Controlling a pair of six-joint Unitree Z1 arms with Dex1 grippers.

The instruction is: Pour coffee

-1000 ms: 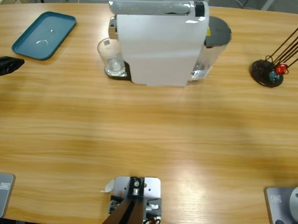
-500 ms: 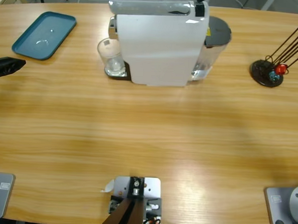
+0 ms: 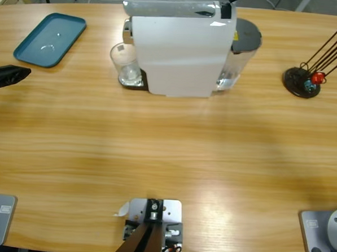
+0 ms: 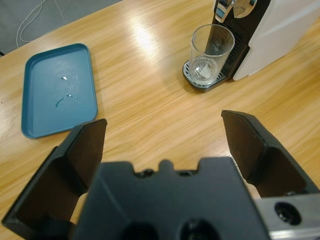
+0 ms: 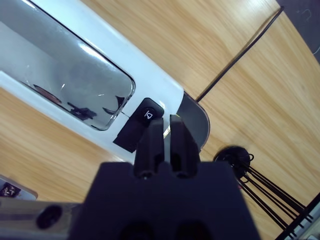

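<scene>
The clear glass (image 4: pixel 212 56), with no coffee at its bottom, stands on the white machine's (image 3: pixel 178 47) drip tray. The left gripper (image 4: pixel 165 135), jaws spread wide and empty, hangs well off from the machine, near the teal tray (image 4: pixel 56 89). The right gripper (image 5: pixel 167 131), jaws pressed together on nothing, sits just above the machine's black button (image 5: pixel 148 114).

Table (image 3: pixel 167 148) showing light honey-tan wood w/ fine grain streaks. Coffee machine (image 3: pixel 178 47) reading white, w/ chrome-grey mirrored top panel (image 5: pixel 65 75), black btn (image 5: pixel 148 114) w/ white icon. Tray (image 4: pixel 57 90) showing teal-blue w/ a few pale specks. Glass (image 4: pixel 212 57) looking clear, sitting on black/grey drip grate. Stand (image 3: pixel 302 82) at far side showing dark base, black rods, red + blue bits. Both grippers' jaws showing matte black.
</scene>
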